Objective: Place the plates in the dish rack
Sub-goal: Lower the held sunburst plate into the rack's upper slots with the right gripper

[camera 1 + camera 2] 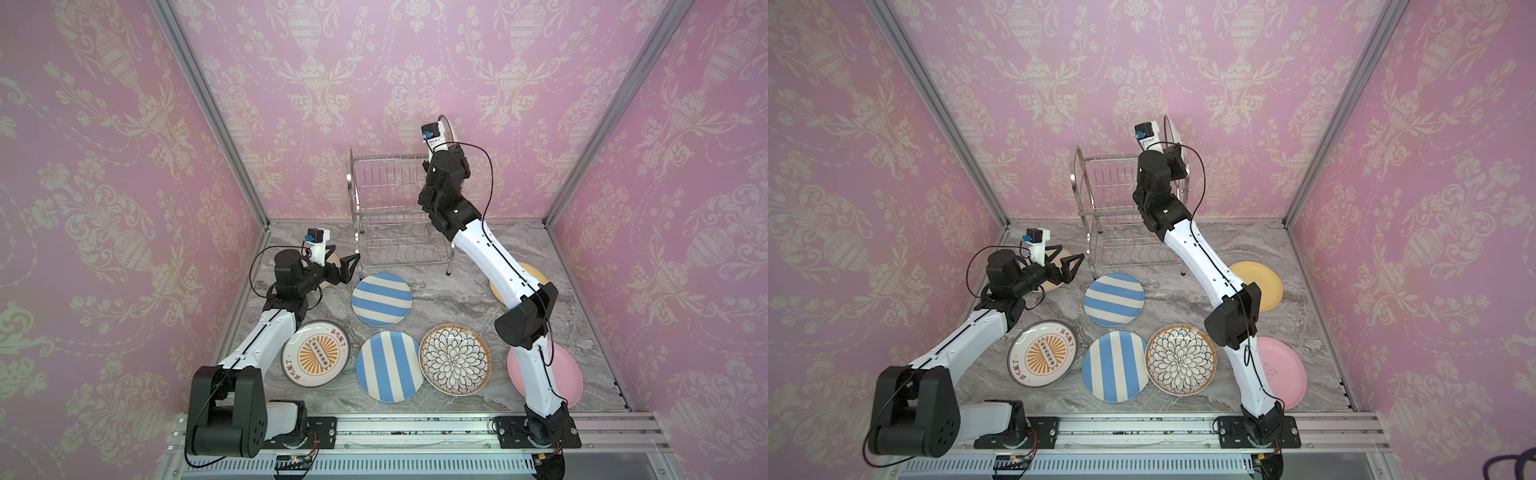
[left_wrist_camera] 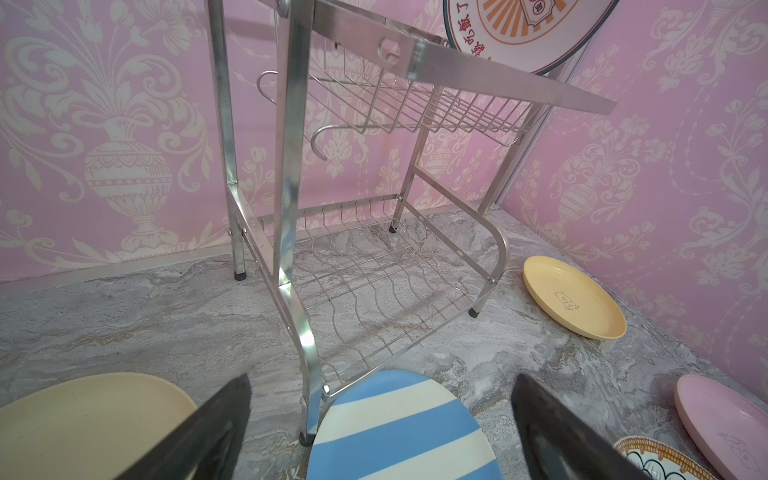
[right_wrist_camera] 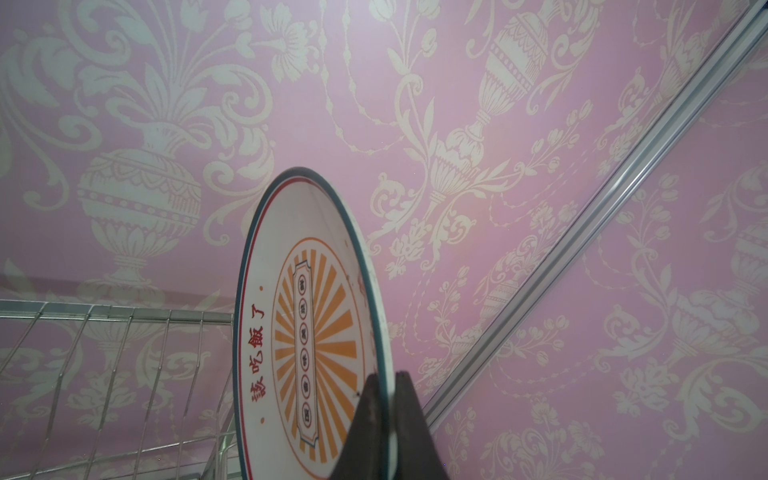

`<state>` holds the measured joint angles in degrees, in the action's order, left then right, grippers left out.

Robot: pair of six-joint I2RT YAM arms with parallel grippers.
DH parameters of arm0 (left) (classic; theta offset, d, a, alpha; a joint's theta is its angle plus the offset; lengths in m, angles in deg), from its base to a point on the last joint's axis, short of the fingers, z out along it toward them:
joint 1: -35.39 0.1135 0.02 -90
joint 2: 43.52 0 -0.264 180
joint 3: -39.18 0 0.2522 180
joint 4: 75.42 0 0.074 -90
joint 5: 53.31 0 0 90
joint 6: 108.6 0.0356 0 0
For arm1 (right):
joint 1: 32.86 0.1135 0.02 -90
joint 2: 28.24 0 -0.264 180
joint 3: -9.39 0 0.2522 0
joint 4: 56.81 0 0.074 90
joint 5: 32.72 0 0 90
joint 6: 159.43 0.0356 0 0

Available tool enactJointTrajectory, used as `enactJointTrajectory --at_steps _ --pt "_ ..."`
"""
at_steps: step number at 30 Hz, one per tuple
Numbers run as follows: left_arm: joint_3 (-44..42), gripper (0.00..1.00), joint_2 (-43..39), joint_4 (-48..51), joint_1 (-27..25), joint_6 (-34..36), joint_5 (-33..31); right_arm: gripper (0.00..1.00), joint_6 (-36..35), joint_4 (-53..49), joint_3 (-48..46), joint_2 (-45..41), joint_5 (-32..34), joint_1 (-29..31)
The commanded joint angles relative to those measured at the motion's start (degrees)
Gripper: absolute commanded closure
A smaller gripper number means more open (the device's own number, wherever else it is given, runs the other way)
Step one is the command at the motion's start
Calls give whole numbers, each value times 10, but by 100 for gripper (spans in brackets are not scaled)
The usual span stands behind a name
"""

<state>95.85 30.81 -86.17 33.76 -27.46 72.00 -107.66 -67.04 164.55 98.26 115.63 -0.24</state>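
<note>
**Q:** What is being held?
**A:** The right gripper pinches the rim of a round white plate with an orange sunburst. The plate stands upright on edge above one end of the shiny silver wire dish rack.
**Q:** And the left gripper?
**A:** Its jaws are spread wide, low beside the rack.
</note>
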Motion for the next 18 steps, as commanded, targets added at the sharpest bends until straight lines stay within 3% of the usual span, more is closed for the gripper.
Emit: enactJointTrajectory --at_steps 1,18 --pt "14 1 -3 0 6 1 4 100 34 16 22 -7 -9 -4" --pt "11 1 -1 -1 6 3 3 100 45 10 20 1 -13 1"
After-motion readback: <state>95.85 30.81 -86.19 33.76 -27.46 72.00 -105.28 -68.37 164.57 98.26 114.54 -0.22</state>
